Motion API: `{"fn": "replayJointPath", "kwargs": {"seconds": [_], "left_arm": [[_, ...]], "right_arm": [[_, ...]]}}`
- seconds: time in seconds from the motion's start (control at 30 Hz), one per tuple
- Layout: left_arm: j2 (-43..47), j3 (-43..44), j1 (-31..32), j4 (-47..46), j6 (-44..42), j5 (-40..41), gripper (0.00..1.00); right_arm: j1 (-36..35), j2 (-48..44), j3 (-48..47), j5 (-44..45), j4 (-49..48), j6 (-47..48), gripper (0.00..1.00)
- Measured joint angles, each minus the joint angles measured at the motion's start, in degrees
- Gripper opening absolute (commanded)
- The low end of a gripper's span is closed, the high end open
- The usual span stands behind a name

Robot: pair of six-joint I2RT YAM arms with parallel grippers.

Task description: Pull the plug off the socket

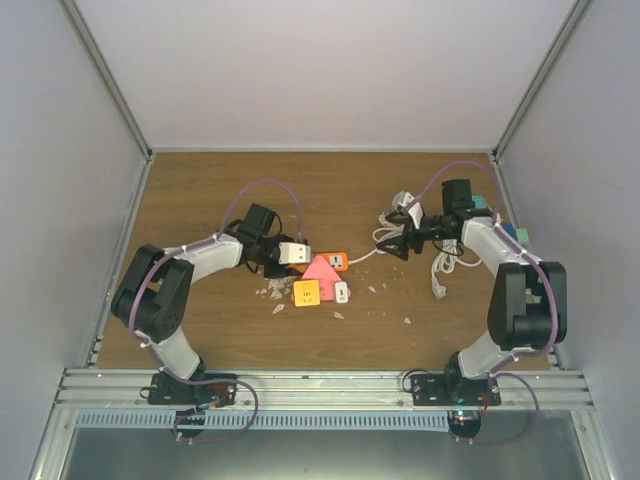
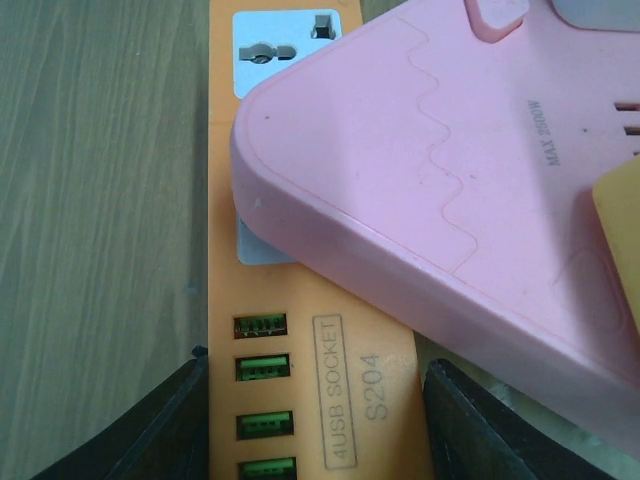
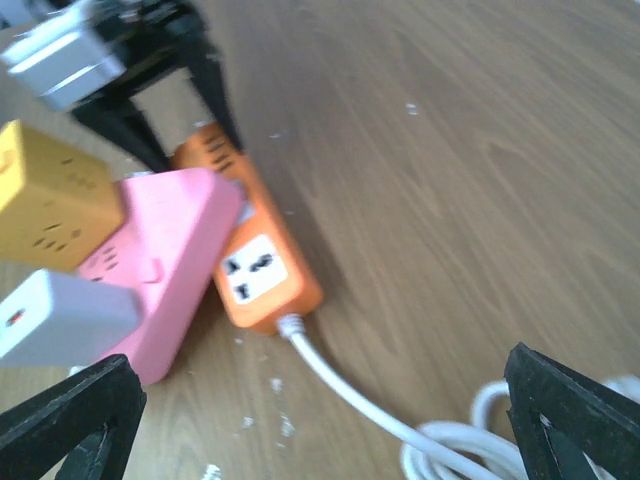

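Note:
An orange power strip [image 1: 337,261] lies at the table's middle, with a white cable [image 1: 365,254] running right. A pink triangular adapter [image 1: 320,270] sits on it and covers a socket. The adapter carries a yellow cube [image 1: 306,293] and a white cube [image 1: 342,292]. My left gripper [image 2: 315,430] is shut on the USB end of the strip [image 2: 300,380], fingers [image 2: 165,430] against both sides; the pink adapter [image 2: 450,170] overhangs just ahead. My right gripper [image 3: 320,420] is open and empty, right of the strip [image 3: 255,270] and adapter [image 3: 160,260], above the cable [image 3: 350,385].
Coiled white cable [image 1: 440,265] and a white plug [image 1: 403,200] lie around the right gripper [image 1: 398,243]. Small white crumbs [image 1: 272,292] are scattered near the adapter. Teal blocks [image 1: 512,232] sit at the right wall. Bare wood lies behind the strip.

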State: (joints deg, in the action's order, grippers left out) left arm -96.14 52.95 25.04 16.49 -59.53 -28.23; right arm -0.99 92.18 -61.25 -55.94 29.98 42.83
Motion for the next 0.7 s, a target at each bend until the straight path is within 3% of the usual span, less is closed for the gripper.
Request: {"fn": "replayJointPath", "kwargs": {"seconds": [0.1,0.23,0.5,0.7], "left_arm": [[-2.7,2.8,-2.5,1.9,-3.4,-2.6,0.41],[-6.3,6.0,-4.8,4.1,-6.6,-5.3,0.54],[-9.0,9.5,-8.0,6.9,-7.0,-8.5,0.98],[-7.4,9.7,-10.6,8.6,-5.2,-11.0,0.99]], "right_arm": [[-3.5,-2.1,2.4,0.4,-0.8,0.7,1.0],[-8.0,-5.9,6.1,2.0,-3.2,1.3,1.0],[-13.9,-8.2,8.3,3.8,-7.8,2.1,1.0],[-18.0,-8.2,9.3,4.4,-9.6,2.9,1.0]]}}
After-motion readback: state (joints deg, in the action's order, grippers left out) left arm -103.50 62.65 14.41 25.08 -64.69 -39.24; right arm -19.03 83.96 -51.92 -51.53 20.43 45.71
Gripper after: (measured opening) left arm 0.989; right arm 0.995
